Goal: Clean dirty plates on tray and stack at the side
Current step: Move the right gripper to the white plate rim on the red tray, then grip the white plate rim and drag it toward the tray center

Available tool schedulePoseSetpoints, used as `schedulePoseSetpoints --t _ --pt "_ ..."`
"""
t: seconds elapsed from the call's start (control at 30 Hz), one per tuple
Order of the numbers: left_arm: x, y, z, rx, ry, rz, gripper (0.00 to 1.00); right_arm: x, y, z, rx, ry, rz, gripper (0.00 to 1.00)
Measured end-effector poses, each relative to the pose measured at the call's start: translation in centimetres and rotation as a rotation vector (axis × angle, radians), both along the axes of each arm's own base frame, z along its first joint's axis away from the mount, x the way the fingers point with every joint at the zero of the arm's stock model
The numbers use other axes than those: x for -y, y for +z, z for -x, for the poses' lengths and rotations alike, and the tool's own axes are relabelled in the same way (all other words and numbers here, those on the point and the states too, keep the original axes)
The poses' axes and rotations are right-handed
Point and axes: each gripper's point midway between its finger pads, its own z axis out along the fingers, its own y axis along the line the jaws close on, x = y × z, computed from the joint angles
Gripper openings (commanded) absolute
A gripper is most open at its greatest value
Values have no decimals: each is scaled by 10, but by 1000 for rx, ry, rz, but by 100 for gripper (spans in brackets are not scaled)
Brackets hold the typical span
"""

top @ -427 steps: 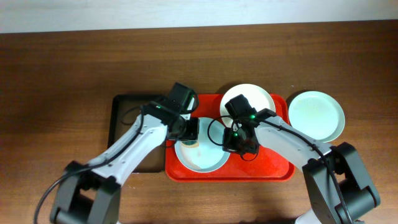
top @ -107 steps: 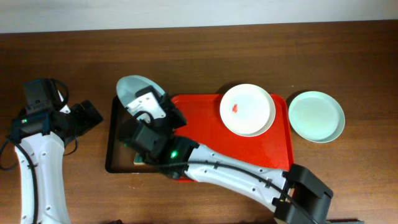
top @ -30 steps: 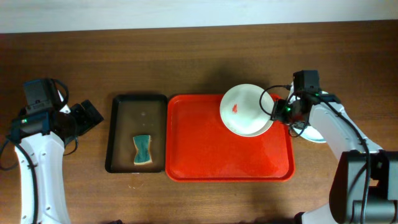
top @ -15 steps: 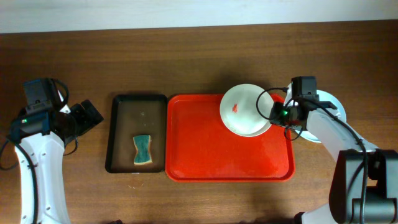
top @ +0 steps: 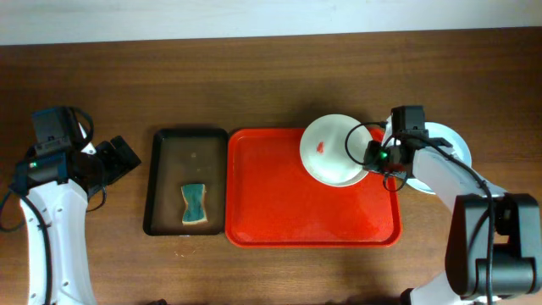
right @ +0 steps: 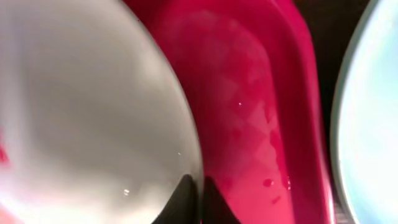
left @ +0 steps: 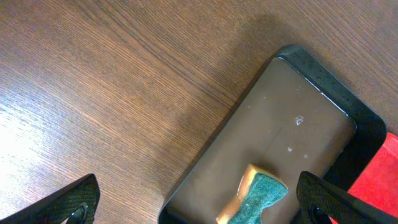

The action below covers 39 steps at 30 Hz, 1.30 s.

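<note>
A white plate [top: 333, 151] with a small red smear [top: 320, 146] rests in the far right corner of the red tray [top: 288, 207]. My right gripper [top: 371, 156] is shut on its right rim. In the right wrist view the two dark fingertips [right: 186, 198] pinch the edge of the white plate [right: 93, 106] over the red tray [right: 249, 118]. A pale plate [top: 450, 144] lies on the table just right of the tray, partly under my right arm. My left gripper [top: 118, 161] hangs open over bare table at the far left, holding nothing.
A black-rimmed brown tray [top: 163, 169] sits left of the red tray with a green and yellow sponge [top: 194, 204] in it. The left wrist view shows that sponge [left: 256, 200] between my left gripper [left: 200, 208] fingers, far below. Brown wooden table [top: 271, 76] lies all around.
My right gripper slid a little left onto the white plate's rim and closed on it. The plate and the trays have not moved, but the left arm has moved away to the left.
</note>
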Motion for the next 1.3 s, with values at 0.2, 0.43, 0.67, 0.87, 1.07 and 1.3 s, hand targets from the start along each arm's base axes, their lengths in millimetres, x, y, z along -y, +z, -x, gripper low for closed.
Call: schedulePoseSetpoints --t 0.2,0.43,0.67,0.87,1.07,1.3 --pt "0 0 0 0 0 0 99 -14 -1 9 -44 -14 -76 4" --pt "0 0 0 0 0 0 99 -92 0 43 -158 122 -194 4" --pt "0 0 0 0 0 0 99 -134 3 75 -266 167 -272 4" --pt "0 0 0 0 0 0 99 -135 3 86 -319 162 -290 5" --pt "0 0 0 0 0 0 99 -135 3 100 -378 165 -266 5" --pt "0 0 0 0 0 0 99 -149 10 100 -353 234 -188 5"
